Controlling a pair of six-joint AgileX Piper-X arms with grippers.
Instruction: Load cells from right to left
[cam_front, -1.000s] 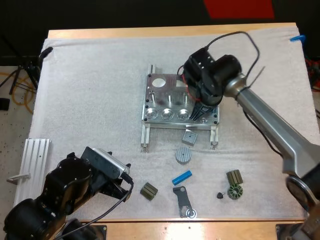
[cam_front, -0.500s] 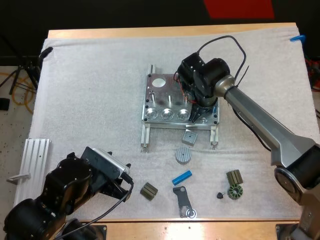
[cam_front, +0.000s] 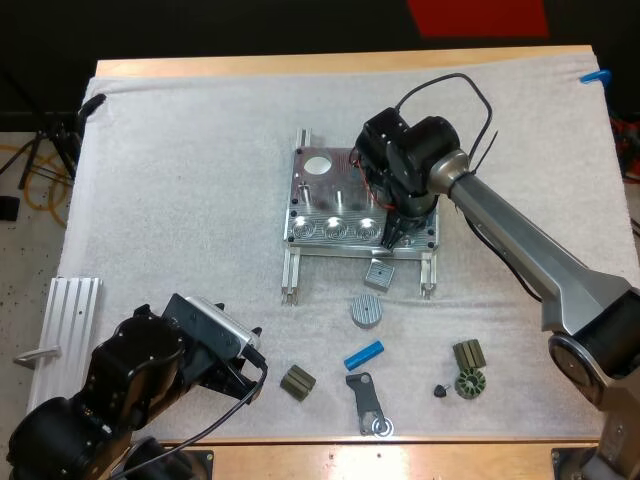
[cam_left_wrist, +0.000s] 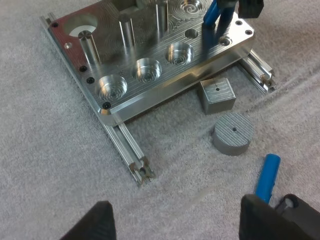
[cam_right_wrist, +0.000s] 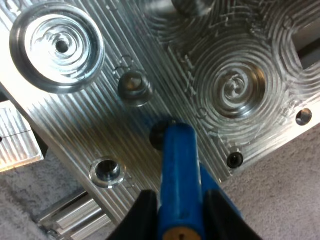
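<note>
1. The right hand (cam_right_wrist: 177, 212) pinches a blue cylinder (cam_right_wrist: 176, 160) from both sides.
2. This cylinder stands nearly upright, its long axis steep. Its lower tip points down at a small dark hole in the metal fixture (cam_front: 325, 210), near the fixture's near right corner.
3. The left hand (cam_left_wrist: 180, 225) is spread and clear of everything. It is high over the white mat (cam_front: 180, 200), near a second blue cylinder (cam_left_wrist: 267, 172) that lies flat.

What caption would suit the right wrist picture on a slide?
Right claw holds a blue cylinder over a small hole in the metal fixture.
</note>
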